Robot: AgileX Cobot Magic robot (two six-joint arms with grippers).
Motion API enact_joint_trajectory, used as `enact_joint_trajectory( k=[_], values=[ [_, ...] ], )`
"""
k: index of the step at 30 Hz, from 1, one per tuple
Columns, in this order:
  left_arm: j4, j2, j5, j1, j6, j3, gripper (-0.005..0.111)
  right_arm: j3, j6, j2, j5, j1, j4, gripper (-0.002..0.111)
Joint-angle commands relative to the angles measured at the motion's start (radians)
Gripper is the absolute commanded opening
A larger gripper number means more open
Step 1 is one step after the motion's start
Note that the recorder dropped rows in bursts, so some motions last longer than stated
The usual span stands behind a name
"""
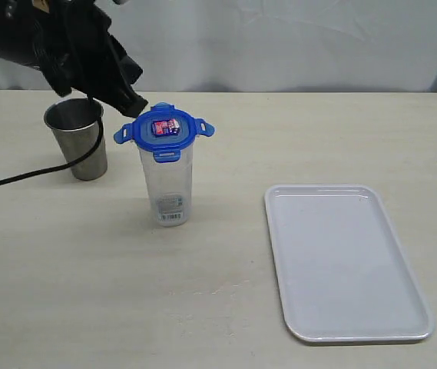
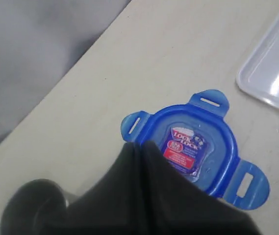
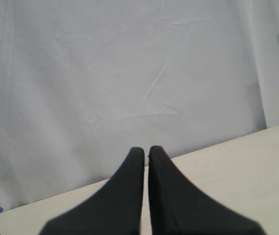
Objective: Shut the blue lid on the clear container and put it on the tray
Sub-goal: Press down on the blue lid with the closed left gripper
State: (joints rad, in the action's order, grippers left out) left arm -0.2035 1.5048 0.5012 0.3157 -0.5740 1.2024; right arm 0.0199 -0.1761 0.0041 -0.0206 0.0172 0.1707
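the clear container (image 1: 169, 188) stands upright on the bench (image 1: 64, 269), its long axis vertical and its white label low on the side facing the exterior view. the blue lid (image 1: 164, 127) sits flat on its mouth, sticker side up, with flaps sticking out from its sides. the left pincer (image 1: 136, 106) slants down from the left of the exterior view, its jaws pressed together with nothing between them. its tips are over the lid's edge beside one flap; whether they press on it i cannot tell. a steel cup (image 1: 80, 142) stands just behind and to the left of the container, with a black cable (image 1: 34, 175) trailing past it. the tray (image 1: 341, 261) lies flat, well apart on the right, its long side running from near to far. the right pincer (image 3: 146, 149) is closed too, holding nothing, and points toward a white sheet (image 3: 129, 73) beyond the bench edge.
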Motion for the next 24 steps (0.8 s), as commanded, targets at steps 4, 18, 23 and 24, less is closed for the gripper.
enact_joint_trajectory(
  k=[4, 18, 23, 24],
  values=[
    [-0.520, 0.023, 0.045, -0.106, -0.360, -0.005, 0.000, 0.160, 0.004, 0.275, 0.008, 0.003, 0.035, 0.004],
    [-0.717, 0.215, 0.038, -0.091, -0.705, -0.005, 0.000, 0.205, 0.007, 0.519, -0.018, 0.003, 0.023, 0.004],
    [-0.721, 0.221, 0.043, -0.091, -0.715, -0.005, 0.000, 0.205, 0.007, 0.519, -0.018, 0.003, 0.023, 0.004],
    [-0.721, 0.226, 0.046, -0.091, -0.715, -0.005, 0.000, 0.205, 0.007, 0.519, -0.018, 0.003, 0.023, 0.004]
  ],
)
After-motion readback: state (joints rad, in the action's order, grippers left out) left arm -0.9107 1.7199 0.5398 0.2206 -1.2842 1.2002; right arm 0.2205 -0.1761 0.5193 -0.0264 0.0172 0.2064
